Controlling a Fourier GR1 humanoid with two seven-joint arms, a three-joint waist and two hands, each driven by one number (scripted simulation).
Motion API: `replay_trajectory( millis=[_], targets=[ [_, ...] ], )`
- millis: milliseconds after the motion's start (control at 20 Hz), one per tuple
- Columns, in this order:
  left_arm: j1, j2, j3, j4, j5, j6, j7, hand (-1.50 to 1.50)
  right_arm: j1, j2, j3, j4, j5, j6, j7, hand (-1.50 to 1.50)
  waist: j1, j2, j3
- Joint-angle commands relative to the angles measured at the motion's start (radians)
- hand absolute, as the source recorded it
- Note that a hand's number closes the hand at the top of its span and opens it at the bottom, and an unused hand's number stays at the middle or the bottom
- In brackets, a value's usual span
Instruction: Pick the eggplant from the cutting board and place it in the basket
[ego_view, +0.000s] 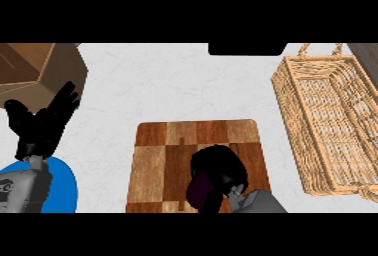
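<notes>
The right hand (220, 165) has its fingers curled round the eggplant (201, 192) at the near edge of the cutting board (159, 160), and the left hand (44, 122) rests open at the left, so the eggplant, held off-centre, may tip, slip out or catch the rim of the basket (289, 125) on its way right.

Right robot hand (216, 162) around eggplant (198, 190), cutting board (159, 150) beneath

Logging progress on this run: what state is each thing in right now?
eggplant: over the cutting board, gripped by the right hand
right hand: curled shut on the eggplant
left hand: open, fingers up, resting at the view's left
cutting board: lying flat on the counter, partly hidden by the right hand
basket: right of the cutting board, no eggplant in it
</notes>
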Motion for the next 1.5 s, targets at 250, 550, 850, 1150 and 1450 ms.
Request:
replay_trajectory(
  millis=[250,550,850,1150,1450],
  targets=[
    [-0.002,-0.007,-0.003,-0.008,-0.002,0.005,-0.009,0.00,-0.171,0.016,-0.389,0.132,0.110,-0.368,0.467,1.50,0.014,0.032,-0.002],
    [-0.039,-0.011,-0.042,-0.014,-0.005,-0.032,-0.014,0.00,-0.394,0.016,-0.495,0.262,0.194,-0.573,0.717,1.50,0.106,0.046,-0.002],
    [-0.068,-0.022,-0.062,-0.005,-0.016,-0.032,-0.008,0.00,-0.580,0.016,-0.555,0.302,0.367,-0.835,0.674,1.50,0.131,0.047,-0.002],
    [-0.079,-0.036,-0.078,0.002,-0.026,-0.024,0.002,0.00,-0.764,0.016,-0.630,0.452,0.612,-0.884,0.759,1.50,0.135,0.044,-0.006],
    [-0.101,-0.035,-0.071,0.021,-0.027,-0.017,0.017,0.00,-0.924,0.016,-0.730,0.565,0.797,-0.857,0.867,1.50,0.121,0.038,-0.006]
  ],
)
